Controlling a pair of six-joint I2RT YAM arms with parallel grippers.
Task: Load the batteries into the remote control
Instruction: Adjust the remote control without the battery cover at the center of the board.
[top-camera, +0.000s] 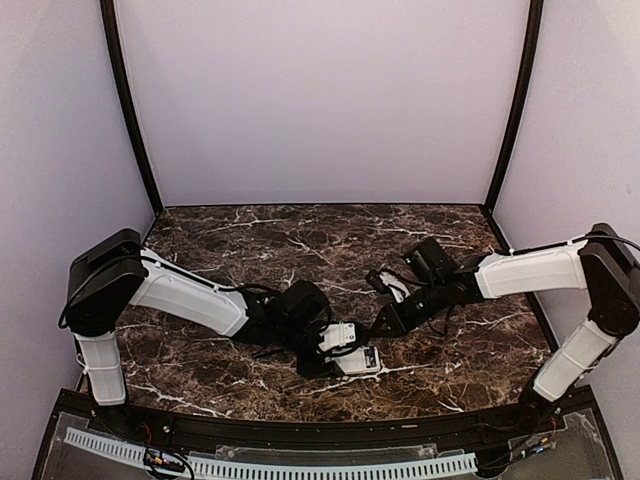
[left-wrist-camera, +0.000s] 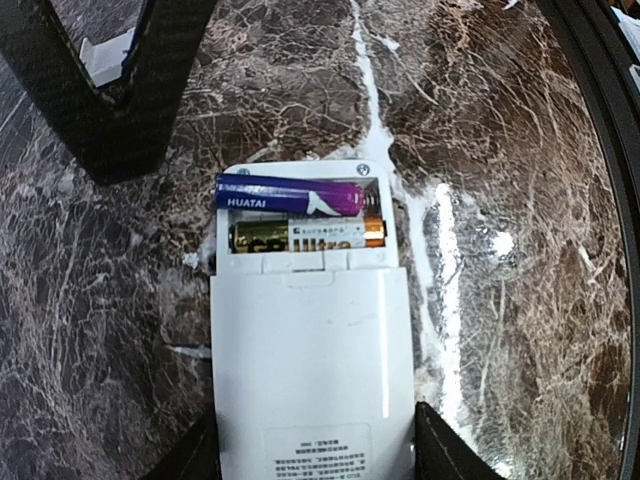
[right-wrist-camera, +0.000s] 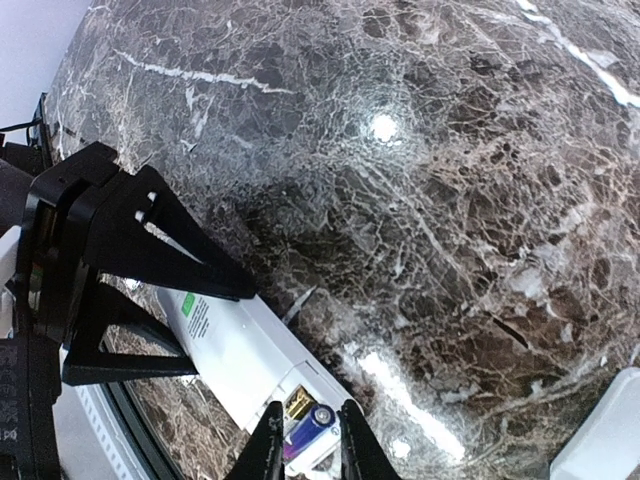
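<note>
The white remote control (left-wrist-camera: 310, 370) lies back side up with its battery compartment open. A gold battery lies in its slot; a purple battery (left-wrist-camera: 290, 195) beside it is not fully seated, with one end up over the compartment's rim. My left gripper (left-wrist-camera: 315, 445) is shut on the remote's body, one finger on each long edge; it also shows in the top view (top-camera: 340, 352). My right gripper (right-wrist-camera: 308, 425) hovers at the compartment end with a narrow gap between its fingers. The purple battery (right-wrist-camera: 310, 440) shows through that gap. The right gripper's finger (left-wrist-camera: 130, 150) stands just up and left of the battery's end, apart from it.
A small flat white piece (top-camera: 393, 287) lies on the dark marble table (top-camera: 300, 235) behind the right gripper; it also shows in the right wrist view (right-wrist-camera: 600, 435). A black rail and a white perforated strip (top-camera: 300, 465) run along the table's near edge.
</note>
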